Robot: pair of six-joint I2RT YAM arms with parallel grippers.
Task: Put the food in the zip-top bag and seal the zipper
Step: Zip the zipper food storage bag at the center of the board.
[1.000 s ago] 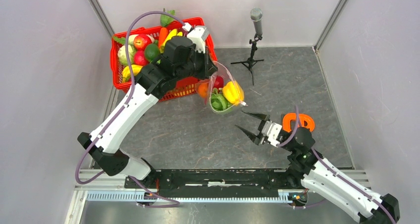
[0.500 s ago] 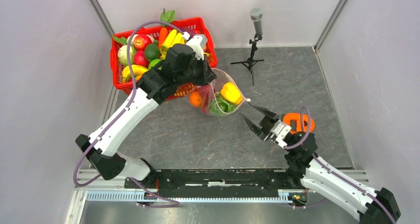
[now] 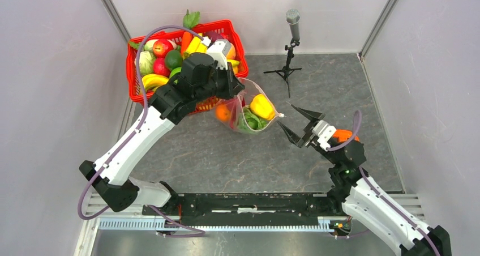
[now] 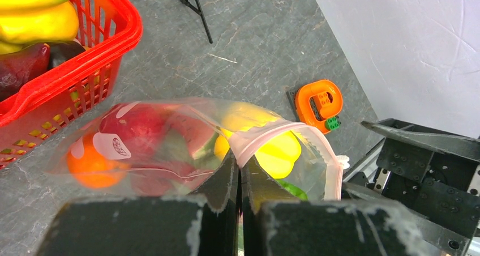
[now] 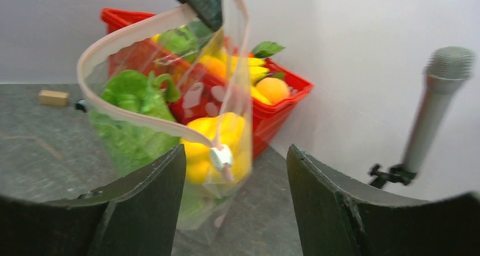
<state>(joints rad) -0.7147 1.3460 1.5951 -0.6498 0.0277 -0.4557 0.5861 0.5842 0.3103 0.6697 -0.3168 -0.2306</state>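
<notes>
The clear zip-top bag hangs off the table beside the red basket, its mouth open. Inside it show a yellow bell pepper, green cabbage, an orange and a red watermelon slice. My left gripper is shut on the bag's pink-red zipper edge and holds the bag up. My right gripper is open, just right of the bag, level with the white slider at the zipper's end, which lies ahead between its fingers, untouched.
A red mesh basket full of toy produce stands at the back left, partly under my left arm. A microphone on a small tripod stands at the back. An orange block lies by my right wrist.
My right gripper has moved up and toward the back, staying open. My left gripper has shifted the bag slightly left and lower, still gripping its edge.
</notes>
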